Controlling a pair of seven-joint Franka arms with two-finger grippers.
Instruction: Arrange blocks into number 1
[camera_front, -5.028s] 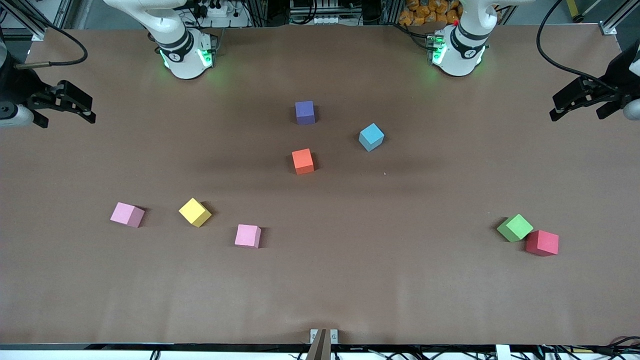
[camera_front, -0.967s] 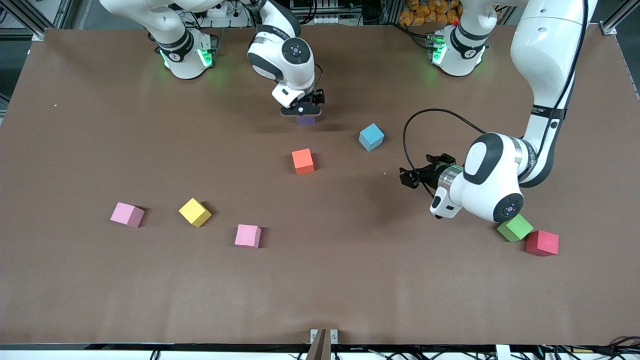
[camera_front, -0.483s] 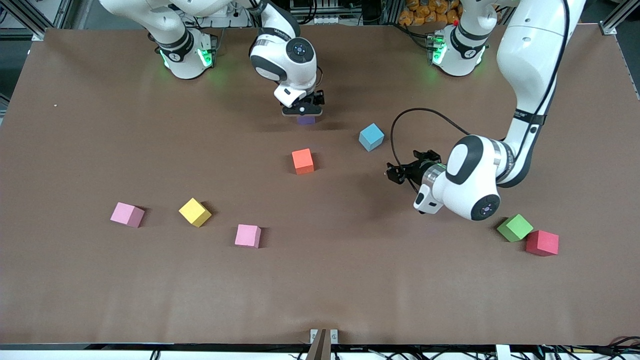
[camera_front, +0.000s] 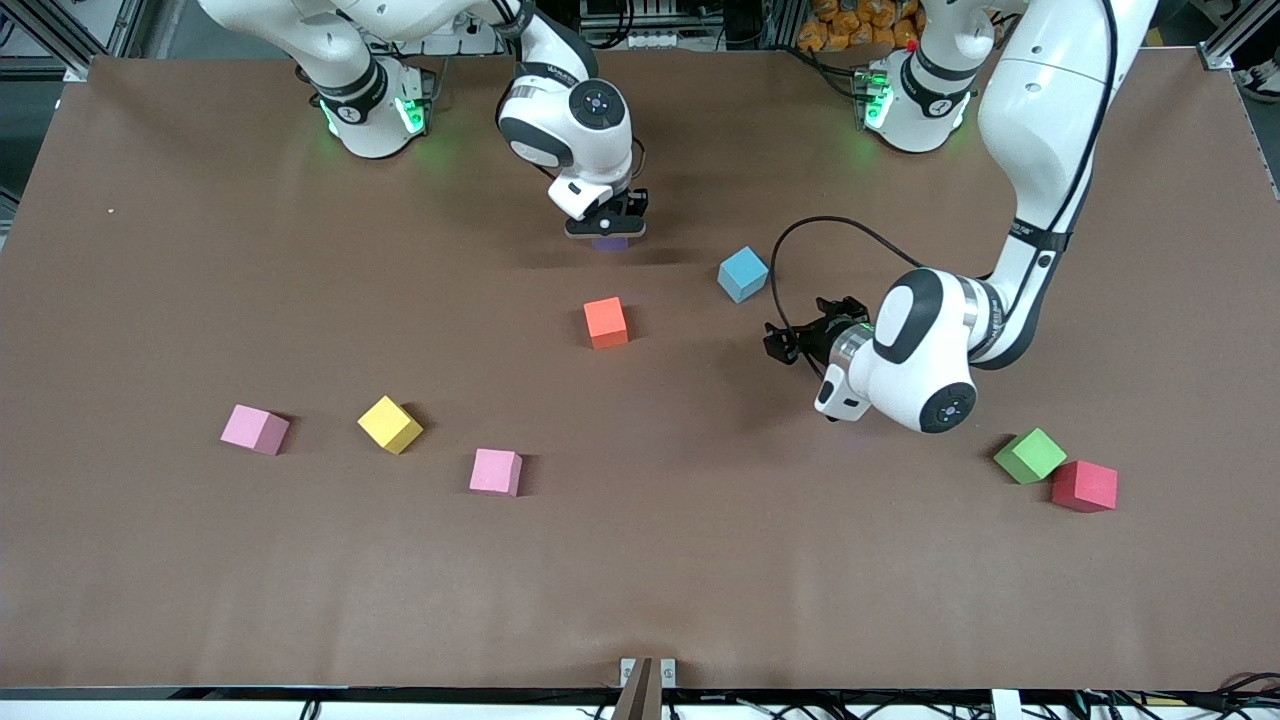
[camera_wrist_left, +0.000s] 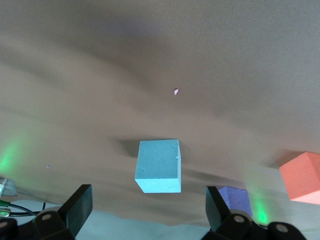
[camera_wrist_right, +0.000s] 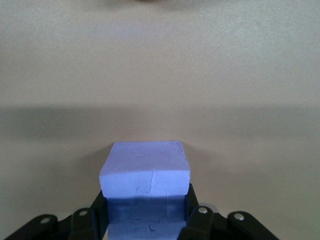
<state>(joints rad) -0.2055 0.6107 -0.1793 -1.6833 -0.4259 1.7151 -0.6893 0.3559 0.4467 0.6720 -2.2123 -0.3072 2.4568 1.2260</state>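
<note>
Clamping purple block (camera_wrist_right: 145, 172): right gripper (camera_front: 606, 228) jaws; left gripper (camera_front: 790, 342) jaws apart nr blue block (camera_wrist_left: 158, 166), open table (camera_front: 640, 560) around.

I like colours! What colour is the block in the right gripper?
Purple block, clearest in the right wrist view.

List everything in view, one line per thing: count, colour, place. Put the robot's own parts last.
purple block: 1, purple, on the table between the right end effector's fingers
light blue block: 1, light blue, mid-table, toward the left arm's end from the purple block
orange block: 1, orange, nearer the front camera than the purple block
pink blocks: 2, pink, toward the right arm's end
yellow block: 1, yellow, between the pink blocks
green block: 1, green, toward the left arm's end
red block: 1, red, touching the green block
table: 1, brown
right end effector: 1, black, shut on the purple block
left end effector: 1, black, open, facing the light blue block
</note>
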